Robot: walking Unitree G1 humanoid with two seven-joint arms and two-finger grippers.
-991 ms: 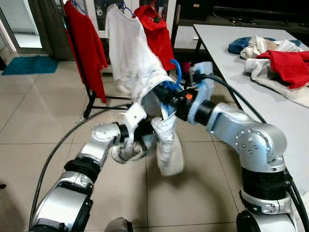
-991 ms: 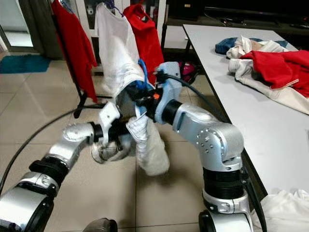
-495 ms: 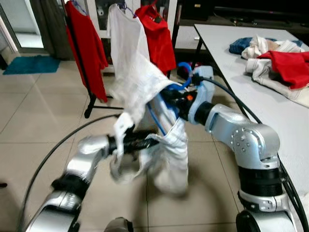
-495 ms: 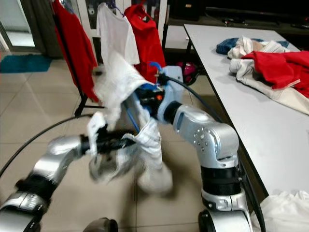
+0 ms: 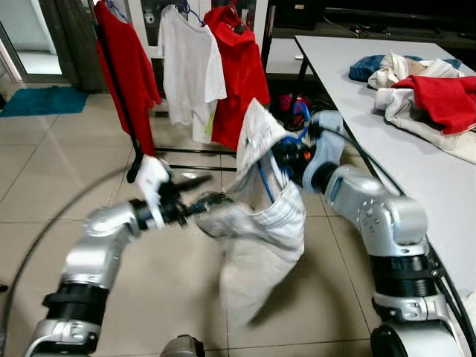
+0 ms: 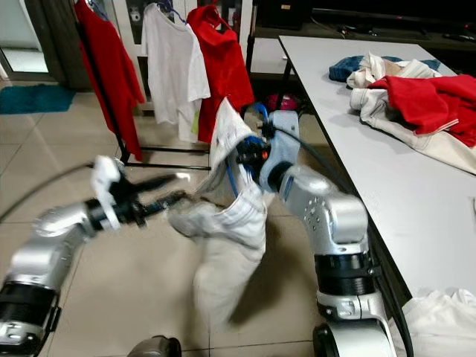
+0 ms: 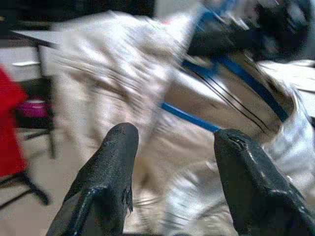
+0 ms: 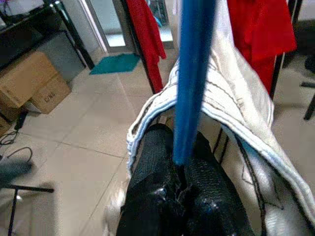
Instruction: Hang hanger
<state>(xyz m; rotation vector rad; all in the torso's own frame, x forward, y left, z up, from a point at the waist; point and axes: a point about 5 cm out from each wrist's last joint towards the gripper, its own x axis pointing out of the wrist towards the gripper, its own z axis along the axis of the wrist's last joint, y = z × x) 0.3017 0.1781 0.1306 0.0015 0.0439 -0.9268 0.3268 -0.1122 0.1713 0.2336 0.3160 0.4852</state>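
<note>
A white garment (image 5: pixel 264 230) hangs on a blue hanger (image 8: pixel 194 73) in front of me, its lower part drooping toward the floor. My right gripper (image 8: pixel 179 177) is shut on the hanger's blue bar, and in the left eye view this gripper (image 5: pixel 286 155) sits at the garment's top. My left gripper (image 5: pixel 201 195), blurred, is open just left of the cloth. In its wrist view the two black fingers (image 7: pixel 108 182) stand apart with the garment and hanger beyond them. The clothes rack (image 5: pixel 115 82) stands behind, across the tiled floor.
On the rack hang a red shirt (image 5: pixel 123 63), a white shirt (image 5: pixel 190 71) and another red shirt (image 5: pixel 242 67). A white table (image 5: pixel 349 74) on my right carries a pile of clothes (image 5: pixel 424 89). Cardboard boxes (image 8: pixel 34 83) stand by the wall. A blue mat (image 5: pixel 44 100) lies far left.
My left gripper has let go of the garment's lower part and swung out to the left. The garment has dropped to hang from the hanger, which my right gripper has carried slightly right.
</note>
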